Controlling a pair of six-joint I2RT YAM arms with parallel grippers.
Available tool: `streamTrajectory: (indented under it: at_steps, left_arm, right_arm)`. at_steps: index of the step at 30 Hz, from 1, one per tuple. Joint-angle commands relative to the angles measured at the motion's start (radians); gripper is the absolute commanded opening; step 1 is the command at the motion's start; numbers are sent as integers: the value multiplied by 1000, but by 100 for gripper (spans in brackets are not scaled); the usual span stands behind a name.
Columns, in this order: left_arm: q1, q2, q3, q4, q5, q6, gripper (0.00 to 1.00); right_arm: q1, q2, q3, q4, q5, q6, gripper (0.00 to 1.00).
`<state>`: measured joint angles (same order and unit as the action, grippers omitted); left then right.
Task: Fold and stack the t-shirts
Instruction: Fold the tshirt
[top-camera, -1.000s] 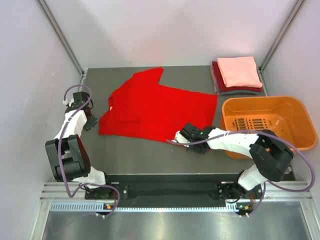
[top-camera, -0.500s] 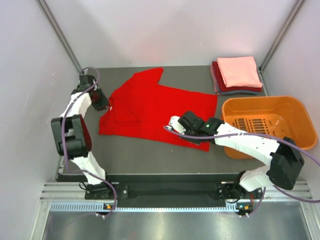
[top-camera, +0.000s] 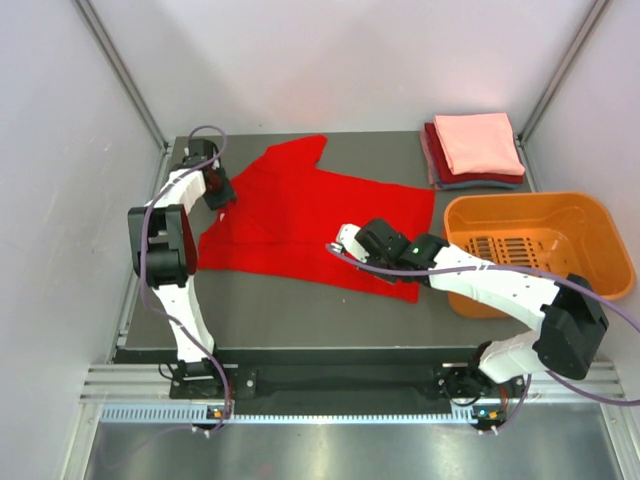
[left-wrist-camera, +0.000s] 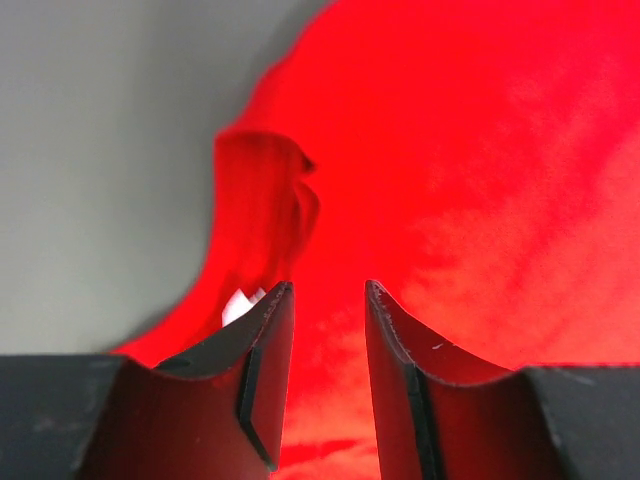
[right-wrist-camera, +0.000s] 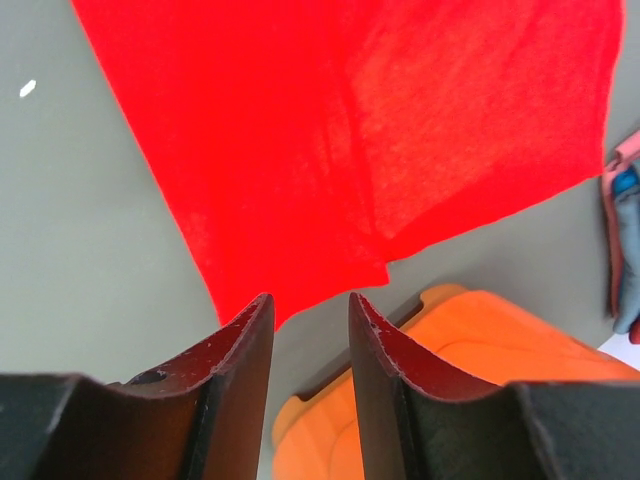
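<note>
1. The bright red t-shirt (top-camera: 300, 215) lies spread flat on the table (top-camera: 280, 320). Its collar (left-wrist-camera: 265, 200) is at the left and its hem at the right, so its long axis runs left to right, slightly askew.
2. The left gripper (top-camera: 214, 190) sits at the shirt's left end, at the collar. In its wrist view the collar's fold lies straight ahead of the fingertips, with a white label (left-wrist-camera: 238, 303) just beside one finger. Its jaws stand partly spread with only flat cloth showing through the gap. I cannot tell whether the tips touch the fabric.
3. The right gripper (top-camera: 347, 243) hangs over the shirt's near edge. Its jaws are also partly spread and grip nothing. In its wrist view the near hem corner (right-wrist-camera: 380, 268) lies just beside one fingertip.
4. The move likely turns on this: each arm is nearer its own end, left at the collar and right at the hem, so a lengthwise fold would need both to pinch together.
5. The left arm reaches far along the table's left edge. The right arm stretches leftward, in front of the orange basket (top-camera: 600, 235).
6. The folded t-shirts (top-camera: 475, 145) sit stacked at the far right corner, salmon-pink on top, well apart from both grippers and nearer the right arm.
</note>
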<state>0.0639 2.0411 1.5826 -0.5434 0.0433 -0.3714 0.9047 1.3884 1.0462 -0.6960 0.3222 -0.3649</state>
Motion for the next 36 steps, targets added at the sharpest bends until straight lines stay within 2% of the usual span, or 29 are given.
streamTrajectory:
  at_steps: [1, 9, 16, 19, 20, 26, 36]
  left_arm:
    - [4, 40, 68, 23, -83, -1, 40]
    - [1, 63, 83, 82, -74, 25, 42]
    - [1, 103, 112, 85, -60, 37, 35]
    - [1, 117, 129, 85, -54, 46, 29]
    - [-1, 117, 132, 86, -51, 49, 22]
    - [-6, 76, 126, 105, -54, 65, 0]
    - [-41, 31, 163, 108, -48, 103, 1]
  right_arm:
    - [-1, -6, 48, 59, 41, 26, 36]
    - [-1, 24, 38, 85, 46, 23, 36]
    - [-1, 41, 55, 81, 35, 38, 35]
    - [-1, 47, 58, 81, 34, 40, 35]
    - [-1, 49, 58, 79, 35, 40, 36]
    - [-1, 72, 63, 87, 31, 46, 35]
    - [-1, 103, 81, 90, 20, 55, 36]
